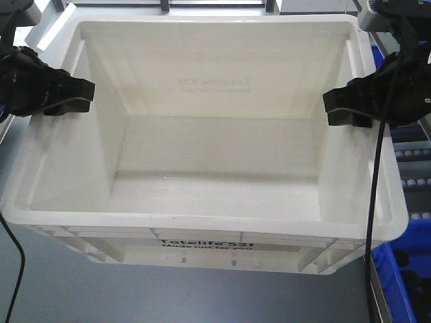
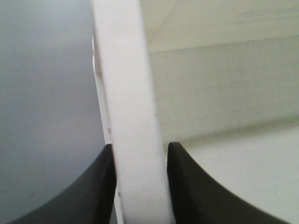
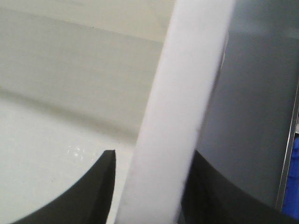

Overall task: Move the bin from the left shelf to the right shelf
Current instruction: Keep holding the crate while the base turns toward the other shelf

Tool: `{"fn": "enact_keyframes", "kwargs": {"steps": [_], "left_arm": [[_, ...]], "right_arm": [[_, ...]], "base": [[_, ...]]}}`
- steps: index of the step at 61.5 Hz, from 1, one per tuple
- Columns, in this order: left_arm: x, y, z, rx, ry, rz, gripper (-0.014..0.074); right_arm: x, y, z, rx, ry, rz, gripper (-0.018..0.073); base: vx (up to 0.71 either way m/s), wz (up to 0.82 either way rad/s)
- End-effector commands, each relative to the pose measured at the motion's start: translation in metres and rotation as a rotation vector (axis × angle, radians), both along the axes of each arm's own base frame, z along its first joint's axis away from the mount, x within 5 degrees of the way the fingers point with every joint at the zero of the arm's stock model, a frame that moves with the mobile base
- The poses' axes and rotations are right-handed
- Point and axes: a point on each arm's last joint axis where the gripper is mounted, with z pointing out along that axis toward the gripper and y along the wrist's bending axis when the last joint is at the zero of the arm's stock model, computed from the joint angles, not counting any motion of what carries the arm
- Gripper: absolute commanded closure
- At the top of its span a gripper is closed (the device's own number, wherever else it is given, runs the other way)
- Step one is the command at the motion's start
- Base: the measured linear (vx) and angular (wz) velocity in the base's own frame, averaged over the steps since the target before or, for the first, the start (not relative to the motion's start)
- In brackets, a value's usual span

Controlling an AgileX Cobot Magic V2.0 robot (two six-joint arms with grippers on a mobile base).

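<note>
Grey floor (image 1: 202,296); bin (image 1: 215,161) side rims pinched within left gripper (image 1: 77,95), right gripper (image 1: 340,108) jaws.

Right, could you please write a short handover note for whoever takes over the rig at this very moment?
Left gripper: jaws shut on the left rim of the bin, tight against it in the wrist view.
Right gripper: jaws straddle the right rim. A small gap shows at the inner jaw, so check that grip.
The bin is empty and sits between both arms, with its print on the near wall. A blue bin is at lower right.
Done: both arms are on the rims.
Left: carry it to the right shelf and set it down. No shelf is clearly in view.
</note>
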Motion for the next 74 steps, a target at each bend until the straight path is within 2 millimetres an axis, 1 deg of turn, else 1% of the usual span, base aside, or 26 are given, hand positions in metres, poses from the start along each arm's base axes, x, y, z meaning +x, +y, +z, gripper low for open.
{"fn": "enact_keyframes", "kwargs": {"steps": [1,74], "left_arm": [[-0.0035,-0.0006,0.0329,-0.041,-0.174,0.004,0.0598],[-0.0035,-0.0005,0.0329,-0.041,-0.174,0.004,0.0598]], "right_arm": [[-0.0012,-0.0041,0.0257,0.003,-0.158,-0.009,0.0564],[-0.0011,-0.0041,0.0258,0.003,-0.159,-0.009,0.0564]], "base": [[0.51,-0.02],[0.49,0.01]]}}
